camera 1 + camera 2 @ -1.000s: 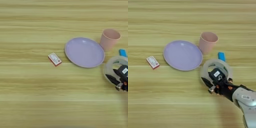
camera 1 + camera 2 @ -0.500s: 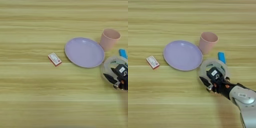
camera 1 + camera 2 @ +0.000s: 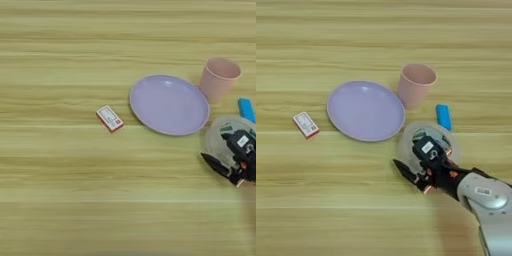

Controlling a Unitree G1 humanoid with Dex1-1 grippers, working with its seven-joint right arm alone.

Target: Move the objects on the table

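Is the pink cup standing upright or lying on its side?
Upright. The pink cup stands on the table with its round open mouth facing up, beside the purple plate.

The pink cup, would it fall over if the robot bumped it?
Probably yes. The pink cup stands upright with nothing visible inside, so it looks light. Its base is narrower than its open mouth, so a sideways push could tip it, and then it might roll across the table.

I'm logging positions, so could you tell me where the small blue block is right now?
The blue block lies on the table's right side, just right of the pink cup and beside the far edge of the tape roll.
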